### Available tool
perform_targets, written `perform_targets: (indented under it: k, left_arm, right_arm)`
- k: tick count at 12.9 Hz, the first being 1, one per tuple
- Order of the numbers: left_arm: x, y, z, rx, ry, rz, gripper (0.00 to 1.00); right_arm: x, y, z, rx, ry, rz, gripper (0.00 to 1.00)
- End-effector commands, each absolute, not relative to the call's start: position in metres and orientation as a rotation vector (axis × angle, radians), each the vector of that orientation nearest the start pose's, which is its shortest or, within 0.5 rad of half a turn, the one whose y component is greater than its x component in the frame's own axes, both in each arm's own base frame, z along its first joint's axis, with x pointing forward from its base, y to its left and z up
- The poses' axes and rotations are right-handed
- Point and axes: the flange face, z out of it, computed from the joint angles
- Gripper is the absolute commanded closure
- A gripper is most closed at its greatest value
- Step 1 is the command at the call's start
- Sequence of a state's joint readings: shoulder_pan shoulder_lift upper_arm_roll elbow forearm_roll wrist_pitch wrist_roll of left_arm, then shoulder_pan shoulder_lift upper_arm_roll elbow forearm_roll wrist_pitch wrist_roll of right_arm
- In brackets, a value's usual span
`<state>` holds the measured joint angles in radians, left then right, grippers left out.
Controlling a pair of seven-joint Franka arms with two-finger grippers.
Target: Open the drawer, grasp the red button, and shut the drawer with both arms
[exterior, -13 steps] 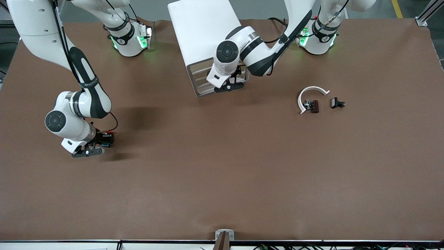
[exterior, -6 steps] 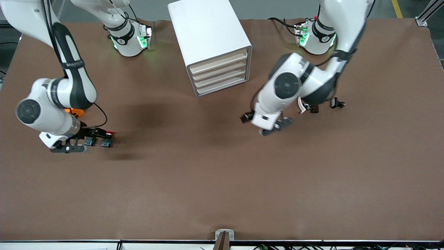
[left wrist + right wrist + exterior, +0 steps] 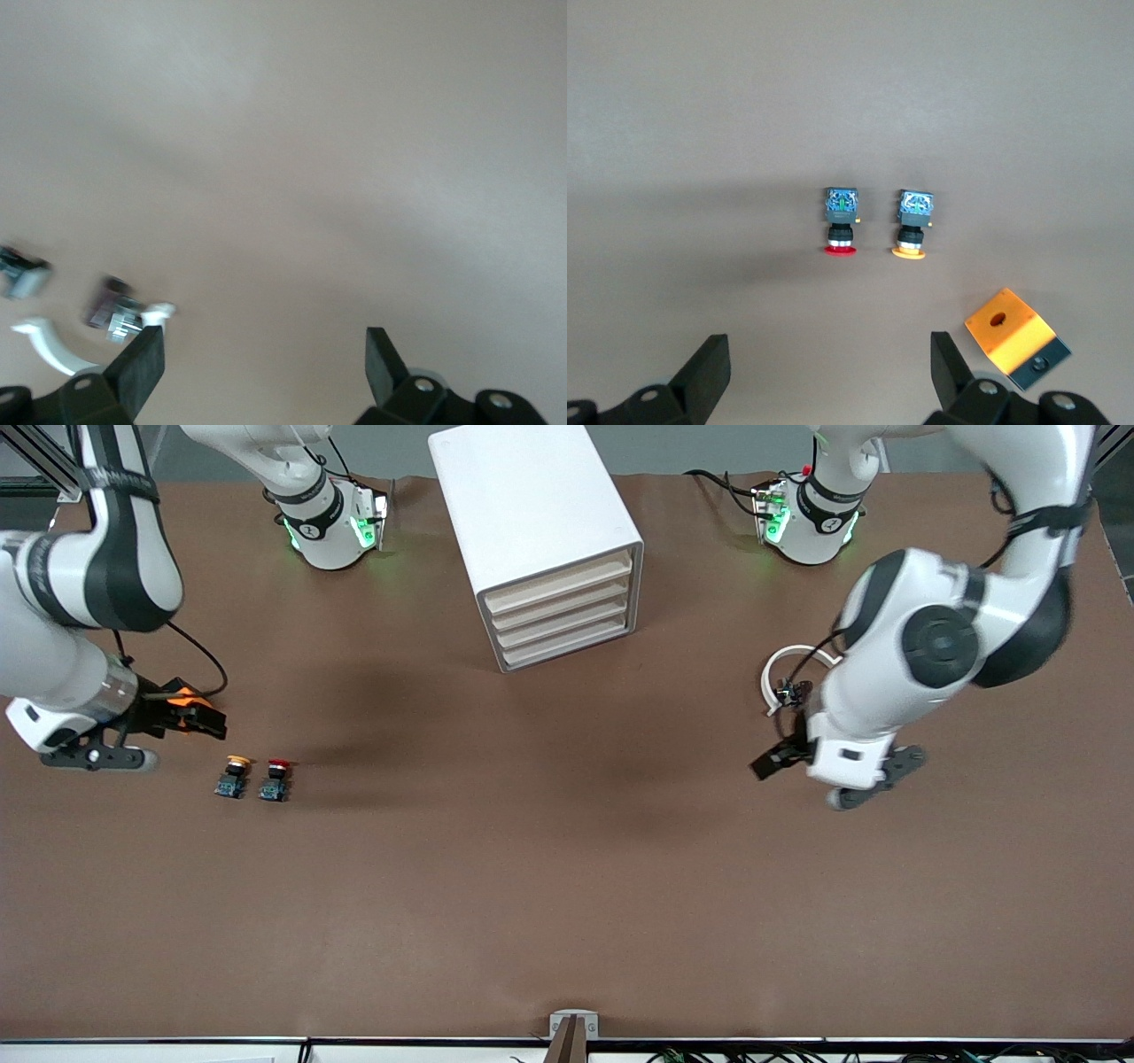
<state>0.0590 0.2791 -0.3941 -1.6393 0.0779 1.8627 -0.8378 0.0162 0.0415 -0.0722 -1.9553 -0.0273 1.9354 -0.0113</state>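
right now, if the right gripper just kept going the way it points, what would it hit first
Probably bare table. The right gripper is open and points down at the mat; the red button lies just ahead of the gap between its fingers, so depending on tilt it might meet that instead.

Two large glossy white jointed robot arms, the right arm point(image 3: 84, 593) and the left arm point(image 3: 957, 620), have rounded shells broken by black joint rings and round dark caps at the joints. Thin black cables run along them. Their white bases glow green. Each ends in a black two-finger gripper point(image 3: 828, 376) with flat matte jaws and small screw holes.
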Motion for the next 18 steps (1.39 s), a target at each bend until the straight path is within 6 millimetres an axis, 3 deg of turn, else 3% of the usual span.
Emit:
perform_targets:
  k: [1,5,7,9,14,15,18]
  left_arm:
    - [0.595,-0.131,0.512,-3.048,-0.609,0.029,0.00]
    - [0.578,-0.067,0.576,-3.063,-0.358,-0.045,0.00]
    - [0.561,-0.062,0.598,-3.064,-0.271,-0.027,0.00]
    - [0.537,-0.076,0.625,-3.084,-0.232,-0.036,0.00]
    - [0.473,-0.085,0.651,-3.127,-0.150,0.023,0.00]
    - [0.465,-0.082,0.651,-3.137,-0.114,0.023,0.00]
    - [0.465,-0.065,0.653,-3.148,-0.111,0.020,0.00]
  right_arm:
    - [0.552,-0.034,0.499,-3.170,0.073,0.113,0.00]
    - [0.550,-0.032,0.583,-3.171,0.070,0.126,0.00]
    - [0.546,-0.032,0.610,-3.170,0.071,0.116,0.00]
    - [0.544,-0.031,0.627,-3.170,0.069,0.109,0.00]
    - [0.542,-0.032,0.660,-3.174,0.074,0.034,0.00]
    - [0.542,-0.032,0.666,-3.174,0.079,0.009,0.00]
    - [0.543,-0.031,0.666,-3.174,0.077,0.009,0.00]
